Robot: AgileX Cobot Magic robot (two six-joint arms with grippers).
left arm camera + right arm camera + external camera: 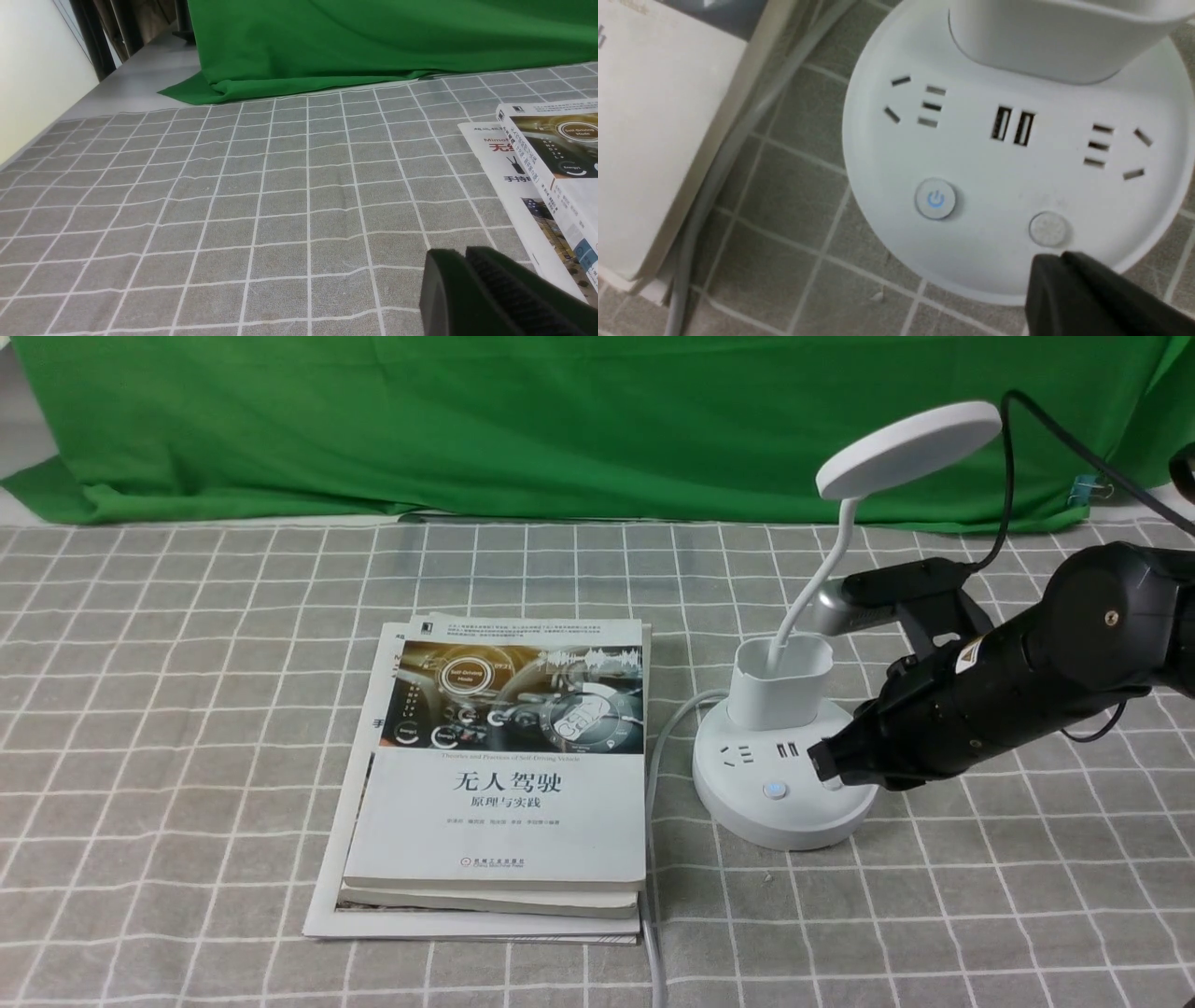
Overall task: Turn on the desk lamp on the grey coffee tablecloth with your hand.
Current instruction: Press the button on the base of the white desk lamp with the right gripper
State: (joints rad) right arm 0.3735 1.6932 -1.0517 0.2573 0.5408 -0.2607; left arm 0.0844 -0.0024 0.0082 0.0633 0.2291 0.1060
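The white desk lamp (780, 709) stands on the grey coffee tablecloth (187, 709) right of centre, its disc head (907, 448) unlit. Its round base (1017, 154) carries sockets, a power button with a blue symbol (935, 199) and a plain grey round button (1047, 228). My right gripper (823, 763) is shut and empty, its tip over the base's right front, just short of the plain button in the right wrist view (1057, 261). My left gripper (460, 256) is shut and empty, low over the cloth beside the books; it does not show in the front view.
A stack of books (504, 756) lies left of the lamp. The lamp's grey cable (653, 821) runs between books and base towards the front edge. A green cloth backdrop (560, 420) hangs behind. A black cable (1006, 485) loops behind the lamp head.
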